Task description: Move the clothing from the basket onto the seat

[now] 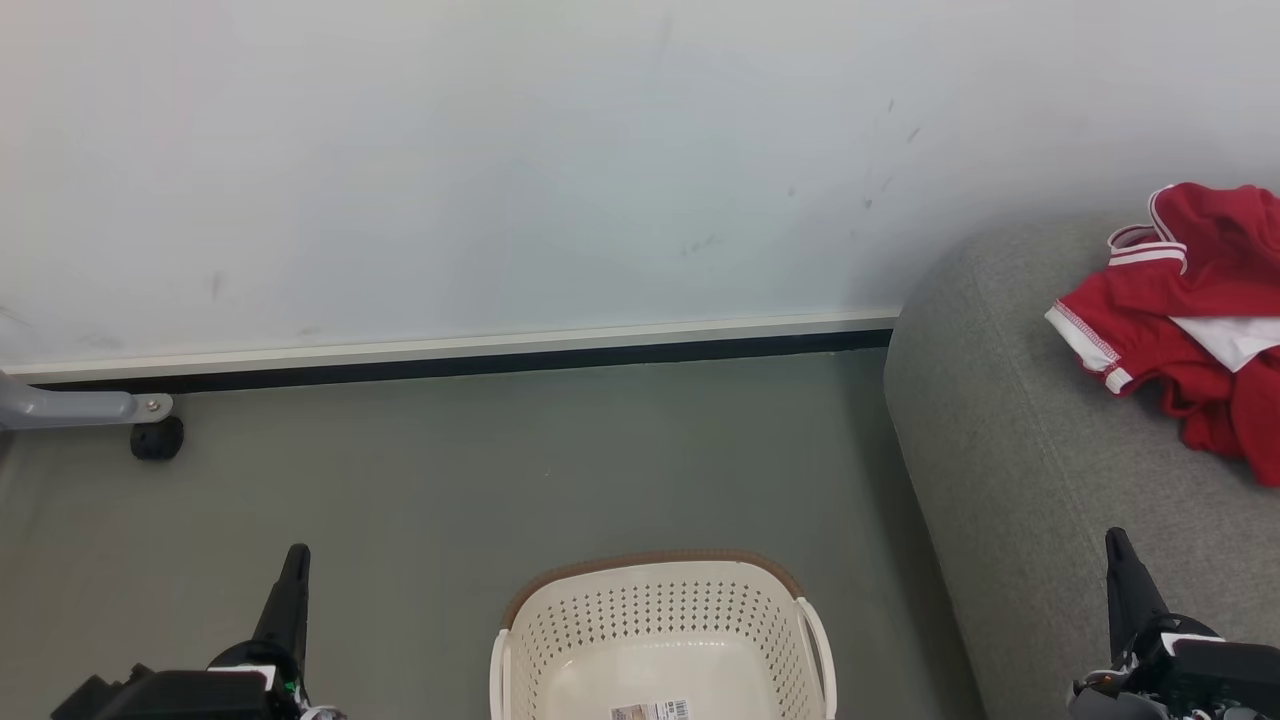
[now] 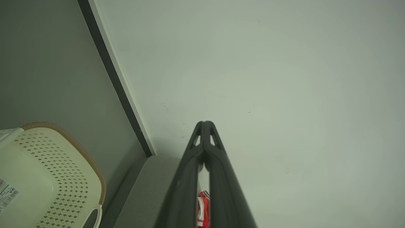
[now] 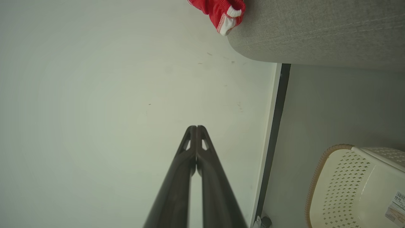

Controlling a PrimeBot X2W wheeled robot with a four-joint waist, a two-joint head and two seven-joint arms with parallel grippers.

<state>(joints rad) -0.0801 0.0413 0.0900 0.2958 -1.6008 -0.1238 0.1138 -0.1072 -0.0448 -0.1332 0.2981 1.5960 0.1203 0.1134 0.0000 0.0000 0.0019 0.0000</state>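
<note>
Clothing (image 1: 1195, 300) lies crumpled at the right edge of the head view, on the grey seat (image 1: 1000, 450), well apart from the basket (image 1: 655, 600) at bottom centre, whose visible floor carries nothing but a sticker (image 1: 652, 711). The task looks unfinished. The left gripper (image 1: 297, 555) at lower left and the right gripper (image 1: 1116, 540) at lower right hang with fingers pressed together, holding nothing, clear of cloth and basket.
</note>
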